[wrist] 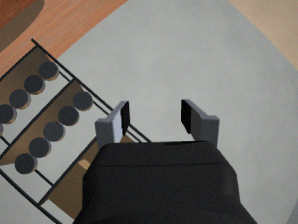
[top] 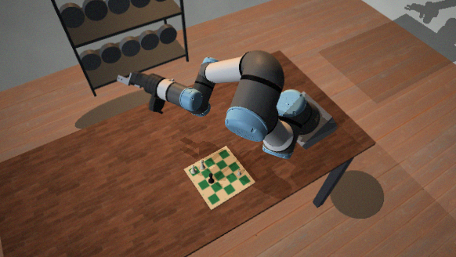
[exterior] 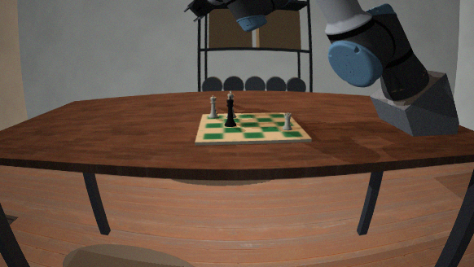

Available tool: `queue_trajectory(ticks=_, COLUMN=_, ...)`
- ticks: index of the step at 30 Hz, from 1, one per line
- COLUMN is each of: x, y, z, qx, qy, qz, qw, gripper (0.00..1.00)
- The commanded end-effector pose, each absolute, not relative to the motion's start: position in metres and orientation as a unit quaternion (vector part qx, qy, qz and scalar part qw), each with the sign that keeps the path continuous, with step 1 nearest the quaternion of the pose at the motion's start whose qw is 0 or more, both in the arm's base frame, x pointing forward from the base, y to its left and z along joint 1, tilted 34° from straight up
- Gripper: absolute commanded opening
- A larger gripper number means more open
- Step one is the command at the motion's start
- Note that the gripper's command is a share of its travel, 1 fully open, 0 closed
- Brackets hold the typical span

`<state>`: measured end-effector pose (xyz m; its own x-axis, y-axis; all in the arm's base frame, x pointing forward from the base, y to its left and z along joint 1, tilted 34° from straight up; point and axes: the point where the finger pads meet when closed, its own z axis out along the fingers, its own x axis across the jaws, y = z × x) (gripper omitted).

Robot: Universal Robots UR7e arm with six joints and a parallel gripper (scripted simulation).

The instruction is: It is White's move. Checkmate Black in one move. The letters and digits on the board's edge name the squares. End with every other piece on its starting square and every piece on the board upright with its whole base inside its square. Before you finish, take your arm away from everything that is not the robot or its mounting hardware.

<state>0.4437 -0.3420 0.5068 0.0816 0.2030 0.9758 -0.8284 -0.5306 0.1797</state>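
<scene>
A small green-and-cream chessboard (top: 219, 176) lies on the brown table; it also shows in the exterior view (exterior: 251, 128). A black king (top: 211, 179) (exterior: 230, 114) stands near the board's middle. Three white pieces stand on it: one at the left corner (top: 193, 170), one beside it along the far edge (top: 202, 164), and a rook (top: 239, 171) (exterior: 287, 121) on the right side. My gripper (top: 122, 79) is high up, far from the board, pointing toward the shelf. In the wrist view its fingers stand open with nothing between them.
A black metal shelf (top: 117, 35) with dark round discs stands beyond the table's far edge, close to the gripper. The arm's base (top: 309, 121) sits on the table's right end. The arm's elbow (top: 255, 98) hangs high over the table beyond the board.
</scene>
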Motion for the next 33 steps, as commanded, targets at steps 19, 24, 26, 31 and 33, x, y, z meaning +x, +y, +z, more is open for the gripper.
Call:
queue_trajectory(ticks=19, x=0.443, y=-0.332, z=0.491, qx=0.649, qy=-0.233, qz=0.627, qw=0.364, gripper=1.00)
queue_trajectory(ticks=24, x=0.443, y=-0.329, z=0.486, qx=0.660, qy=-0.226, qz=0.625, qw=0.350, gripper=1.00)
queue_trajectory(ticks=26, x=0.443, y=-0.328, z=0.482, qx=0.668, qy=-0.221, qz=0.624, qw=0.340, gripper=1.00)
queue_trajectory(ticks=31, x=0.442, y=-0.321, z=0.472, qx=0.689, qy=-0.206, qz=0.622, qw=0.309, gripper=1.00)
queue_trajectory(ticks=33, x=0.442, y=-0.318, z=0.467, qx=0.700, qy=-0.199, qz=0.620, qw=0.295, gripper=1.00)
